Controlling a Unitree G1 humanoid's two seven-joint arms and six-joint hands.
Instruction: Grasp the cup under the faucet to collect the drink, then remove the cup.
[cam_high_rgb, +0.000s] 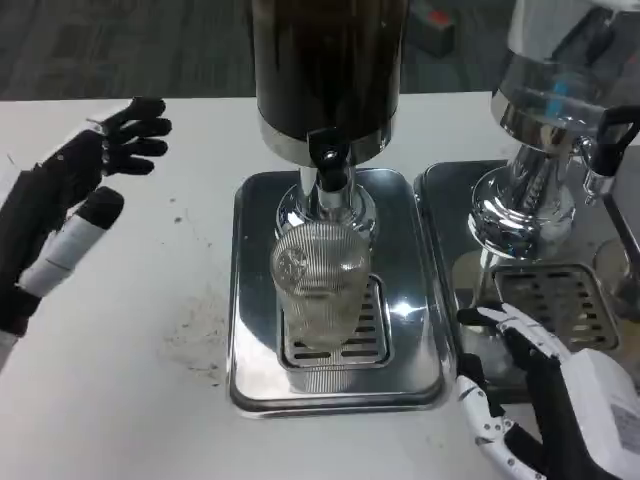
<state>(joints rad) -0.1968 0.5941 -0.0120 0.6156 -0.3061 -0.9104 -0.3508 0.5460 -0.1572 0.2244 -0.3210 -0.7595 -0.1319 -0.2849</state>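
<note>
Two hands in the head view, both holding nothing. Left hand (60, 215) is up at the far left edge, over the white table (130, 400), well apart from the cup. Its fingers (135, 145) are spread w/ gaps between them, dark tips pointing right toward the dispenser; the thumb sticks out lower, also apart from the rest. Nothing touches it.

Right hand (555, 400) sits at the bottom right, near the front edge of the right tray (440, 200). Fingers (500, 322) apart and slightly curled, tips pointing up-left toward the gap between the two trays. Can't tell whether the tips touch the tray rim; they grip nothing.

Cup (320, 285): clear ribbed glass, upright on the slotted grate (372, 330) of the left tray (250, 290), directly below the black faucet (328, 160) of the dark drink dispenser (325, 70). Both hands are clear of it, right one nearer. Level of liquid inside can't be told.

Also on the right tray: a second, shiny chrome dispenser (550, 150) w/ its own grate (560, 300). Some dark specks and a smudge on the table left of the left tray.
</note>
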